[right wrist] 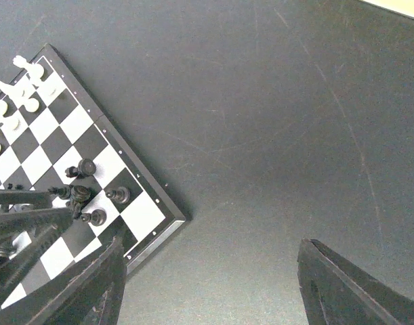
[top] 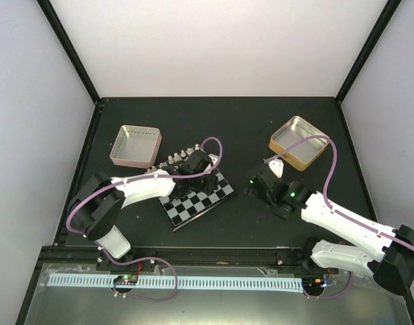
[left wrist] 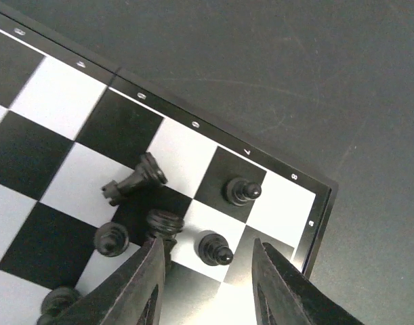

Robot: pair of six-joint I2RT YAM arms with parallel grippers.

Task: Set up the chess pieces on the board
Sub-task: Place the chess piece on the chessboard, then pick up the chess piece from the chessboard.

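1. We see the board (top: 201, 202) lying at an angle on the dark worktop (top: 261, 115), in front of the left arm. The pink tin (top: 135, 144) is beyond the board to the left, and the gold tin (top: 298, 142) stands well apart to the right.
2. The white pieces (right wrist: 17, 88) are gathered along the board's far-left edge, most of them upright.
3. The black pieces (left wrist: 112, 238) are grouped near the opposite corner, under the left arm.
4. One black piece, a toppled piece (left wrist: 134, 179), lies on its side across two squares. Most of the others around it stand upright, among them one on a dark square next to the rim.
5. The left end effector (left wrist: 208, 252) hangs low over that corner with its jaws partly apart, and it grips nothing.
6. A black pawn (left wrist: 213, 245) stands on the board in the gap, clear of both fingers (left wrist: 142, 291).
7. Another black piece sits right at the tip of the finger on the left of the wrist view. We cannot tell whether they touch.
8. The right end effector (right wrist: 211, 242) hangs over bare worktop just beside the board's corner, with its jaws spread wide and nothing between them.
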